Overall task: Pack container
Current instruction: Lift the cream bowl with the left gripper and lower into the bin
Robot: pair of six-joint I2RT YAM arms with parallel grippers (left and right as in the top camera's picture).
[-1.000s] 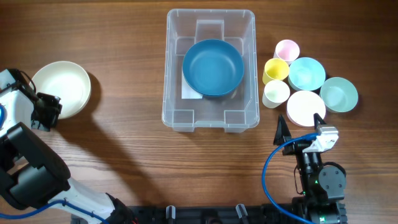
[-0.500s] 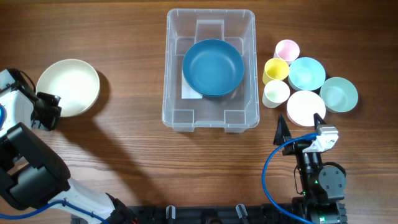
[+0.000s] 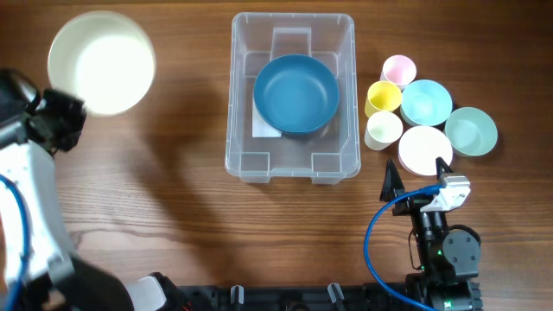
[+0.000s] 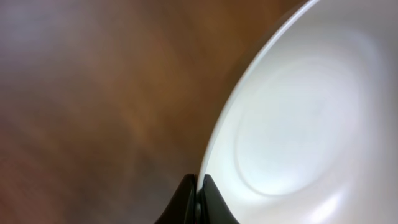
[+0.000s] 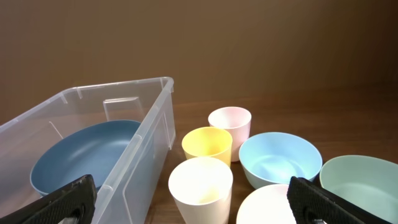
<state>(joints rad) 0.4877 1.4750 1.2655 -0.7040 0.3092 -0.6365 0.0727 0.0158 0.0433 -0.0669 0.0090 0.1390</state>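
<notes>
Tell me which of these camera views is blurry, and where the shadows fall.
Left wrist: the table is blurred throughout, and the cream bowl looks soft and bright. Overhead: sharp except for the blurred left arm and cream bowl, with a broad soft shadow on the wood left of the container. Right wrist: crisp and evenly lit, yellow cup in focus.

The table (image 3: pixel 173 216) shows brown wood with a matt grain, the container (image 3: pixel 346 52) is clear glossy plastic catching highlights on its walls, the blue bowl (image 3: pixel 295 93) looks smooth and matt, the cream bowl (image 3: pixel 101 62) carries a soft sheen, and the yellow cup (image 5: pixel 206 146) reads as matt plastic.
</notes>
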